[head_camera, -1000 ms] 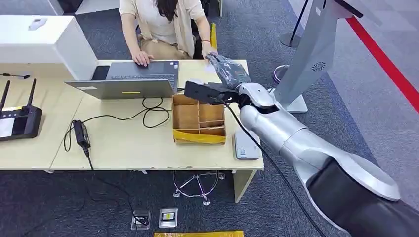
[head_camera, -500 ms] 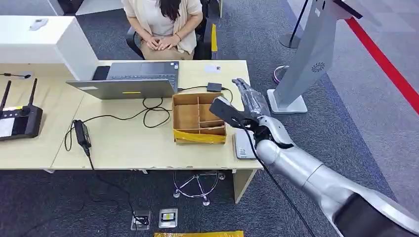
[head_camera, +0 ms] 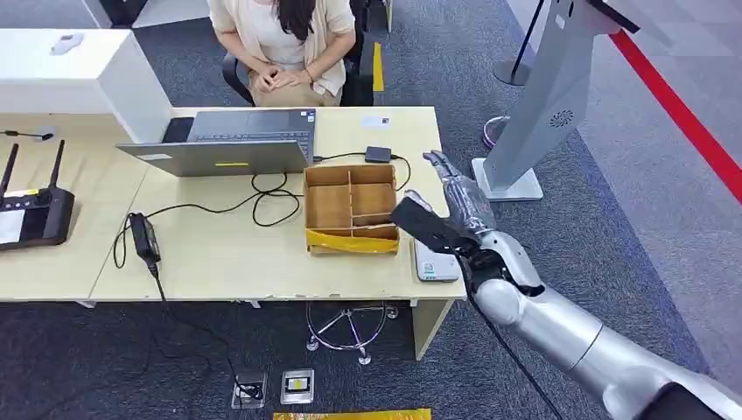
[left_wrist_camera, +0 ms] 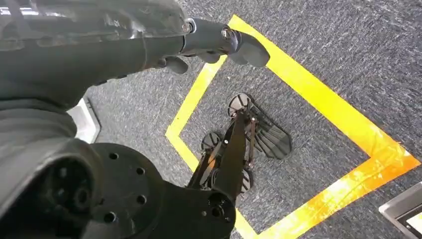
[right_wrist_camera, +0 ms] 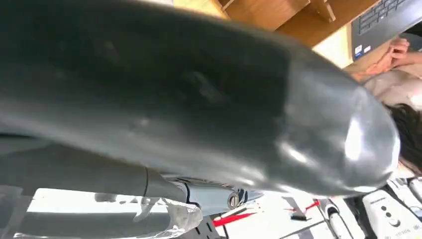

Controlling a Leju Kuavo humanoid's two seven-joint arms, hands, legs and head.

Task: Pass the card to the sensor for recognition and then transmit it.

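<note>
Showing right robot hand (head_camera: pixel 455 206) empty above sensor (head_camera: pixel 435 261), head view.

Right hand (head_camera: pixel 457 203) open, fingers extended.

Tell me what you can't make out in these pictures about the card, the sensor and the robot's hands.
- Card: none can be identified; in the head view a small white item near the table's far edge is too small to tell.
- Sensor: the right hand covers part of it in the head view.
- Right hand's palm: the right wrist view is blocked by a blurred thumb.
</note>
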